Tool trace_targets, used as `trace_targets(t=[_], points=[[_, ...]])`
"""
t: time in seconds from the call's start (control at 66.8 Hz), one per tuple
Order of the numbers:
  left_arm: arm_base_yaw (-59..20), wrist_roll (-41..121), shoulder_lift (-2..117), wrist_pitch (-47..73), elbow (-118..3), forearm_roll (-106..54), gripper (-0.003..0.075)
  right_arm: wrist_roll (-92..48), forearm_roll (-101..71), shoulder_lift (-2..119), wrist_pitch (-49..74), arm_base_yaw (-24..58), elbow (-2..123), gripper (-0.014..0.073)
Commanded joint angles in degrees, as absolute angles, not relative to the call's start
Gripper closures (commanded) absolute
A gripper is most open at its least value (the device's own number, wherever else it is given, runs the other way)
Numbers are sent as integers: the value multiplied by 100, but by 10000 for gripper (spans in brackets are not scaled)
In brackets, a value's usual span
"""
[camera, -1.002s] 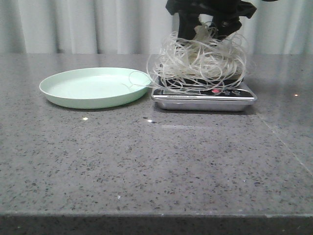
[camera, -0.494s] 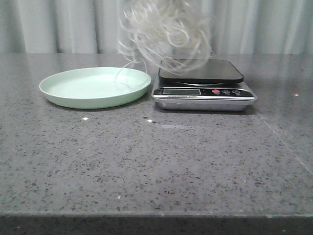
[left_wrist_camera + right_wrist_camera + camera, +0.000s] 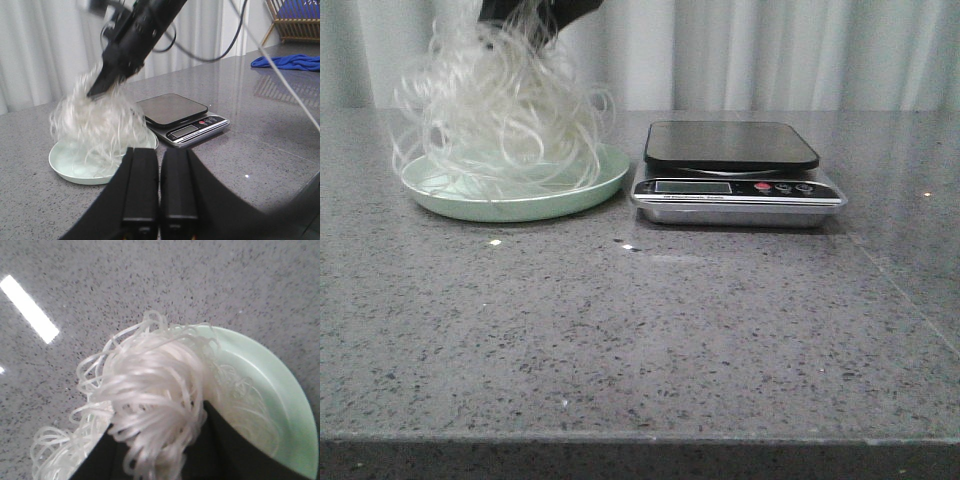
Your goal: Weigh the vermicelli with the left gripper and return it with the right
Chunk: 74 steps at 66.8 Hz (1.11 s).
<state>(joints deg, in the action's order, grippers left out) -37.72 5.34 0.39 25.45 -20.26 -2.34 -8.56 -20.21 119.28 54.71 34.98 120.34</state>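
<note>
Right end effector [image 3: 535, 12] grips vermicelli [image 3: 500, 115], strands trailing into green plate [image 3: 605, 185]; left end effector [image 3: 160, 187] closed, empty.

A kitchen-style test setup.
We see a speckled grey stone counter [image 3: 650, 330], a digital kitchen scale [image 3: 738, 175], a green plate [image 3: 510, 198], pale curtains [image 3: 770, 50] and a wooden rack [image 3: 295, 20].
</note>
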Motion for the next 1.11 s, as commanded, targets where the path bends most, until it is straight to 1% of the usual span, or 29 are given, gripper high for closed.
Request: trace_targets(t=[0.0,0.165,0.224,0.389,0.449,0.494,0.688,0.898,1.047,1.092], points=[[-3798,518,109,2090,-2167,-302,593,-900,-2051,11737,5085,3506,12231,426],[-3798,518,109,2101,-2167,-309,593,-900,-1650,11910,5178,3506,12231,421],[-3798,518,109,2101,-2167,-309,593,-900,-1608,11955,5244,3506,12231,388],[-3798,518,109,2101,-2167,-309,593,-900,-1620,11959,5347,3524,12335,167],[-3798,518,109,2101,-2167,-309,593,-900,-1615,11950,5368,3524,12420,116],[-3798,518,109,2101,-2167,-309,593,-900,-1615,11934,5400,3507,12500,97],[-3798,518,109,2101,-2167,-309,593,-900,-1603,11583,5753,3385,12682,90],[-3798,518,109,2101,-2167,-309,594,-900,-1595,10920,6073,2948,12583,90],[-3798,518,109,2101,-2167,-309,593,-900,-1549,10293,6042,2529,12102,90],[-3798,518,109,2101,-2167,-309,594,-900,-1499,9975,5906,2378,11719,90]])
